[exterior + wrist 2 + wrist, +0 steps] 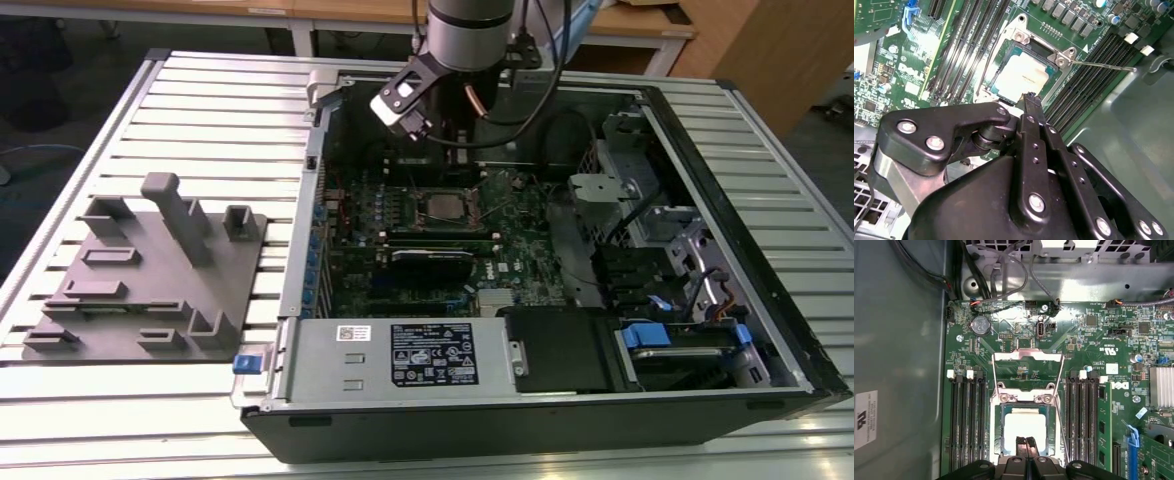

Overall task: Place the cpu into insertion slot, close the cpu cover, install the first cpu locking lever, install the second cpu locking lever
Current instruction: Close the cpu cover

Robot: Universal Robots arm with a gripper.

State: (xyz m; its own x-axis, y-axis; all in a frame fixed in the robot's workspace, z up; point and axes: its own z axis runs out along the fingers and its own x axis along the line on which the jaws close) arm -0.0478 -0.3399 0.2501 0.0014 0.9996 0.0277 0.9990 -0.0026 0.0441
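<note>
Lying open side up on the slatted table (214, 100), the computer case (534, 425) is exposing the green motherboard (1081, 347), so the arm (467, 25) is reaching in from above. The gripper (1031, 97) is hovering with its fingers pressed together and gripping nothing, its tips just over one edge of the insertion slot (998, 435). The cpu cover (1026, 357) is standing swung back on its hinge, leaving the socket accessible. The cpu (1024, 426) is sitting flat inside the slot, apparently seated. One thin locking lever (1104, 64) is projecting sideways, unlatched, which is probably keeping the cover free to move.
</note>
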